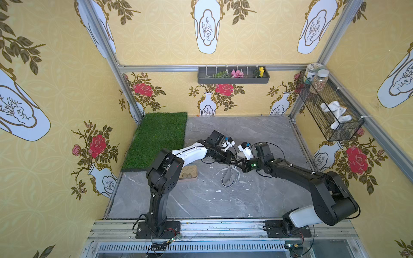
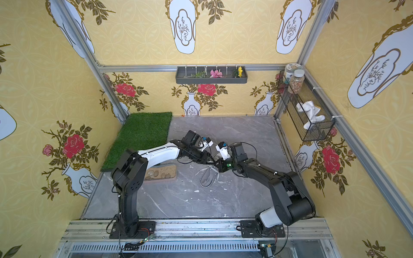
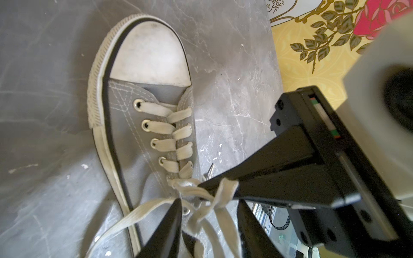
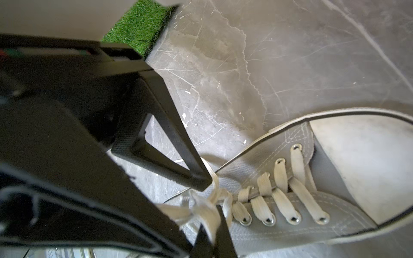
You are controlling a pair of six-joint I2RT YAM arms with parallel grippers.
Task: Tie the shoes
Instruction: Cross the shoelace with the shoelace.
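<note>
**Two grippers crowd one loose tangle of lace, off to the side of the pebble tray**

The right gripper [image 4: 211, 220] is clenched on a strand of the laces [image 4: 201, 207]. The left gripper [image 3: 209, 201] stands parted, strands running between its fingers [image 3: 169, 223] with nothing pinched. They meet at the top eyelets of the sneaker [image 1: 228, 178], which lies near the tray [image 2: 171, 170] on its right-arm side. A hard pull might drag the shoe away from the tray, and closing on the wrong strand could undo the crossing.
</note>
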